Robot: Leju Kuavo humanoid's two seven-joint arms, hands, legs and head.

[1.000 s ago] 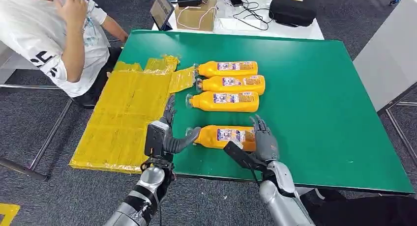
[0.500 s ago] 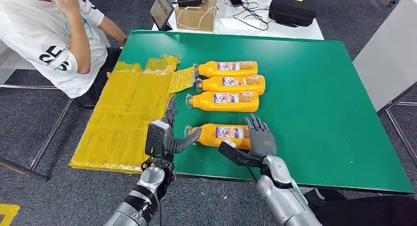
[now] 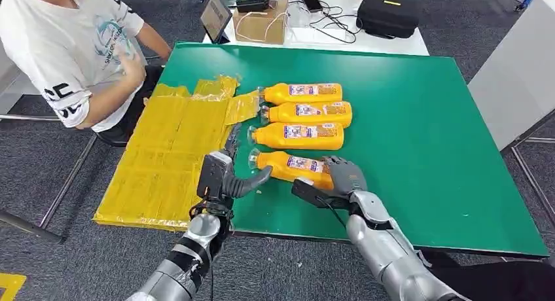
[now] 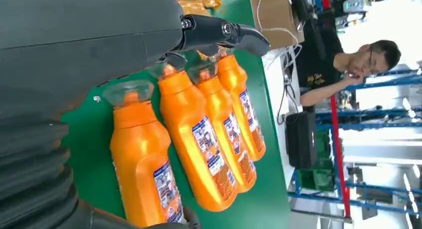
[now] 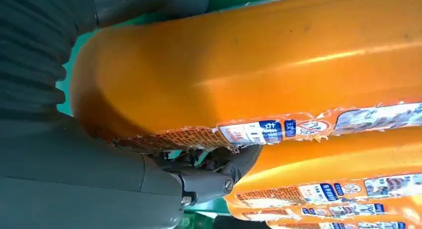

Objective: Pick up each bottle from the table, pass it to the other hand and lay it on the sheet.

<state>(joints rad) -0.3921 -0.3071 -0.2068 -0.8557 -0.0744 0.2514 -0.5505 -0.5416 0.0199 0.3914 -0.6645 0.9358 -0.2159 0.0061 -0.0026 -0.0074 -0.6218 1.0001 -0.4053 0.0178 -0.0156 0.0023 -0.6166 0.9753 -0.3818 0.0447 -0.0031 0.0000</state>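
Head view: my right hand [image 3: 341, 177] gripped the nearest orange plastic bottle [image 3: 292, 167].
My left hand [image 3: 226, 177] hovered open beside its cap, above the green tabletop [image 3: 419, 131].

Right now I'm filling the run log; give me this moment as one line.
phase: grasp | right hand: grips nearest orange plastic bottle, tilted | left hand: open beside its cap | yellow sheet: bare

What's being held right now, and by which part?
The right hand grips the nearest bottle at its base end, opposite the cap. The left hand holds nothing.
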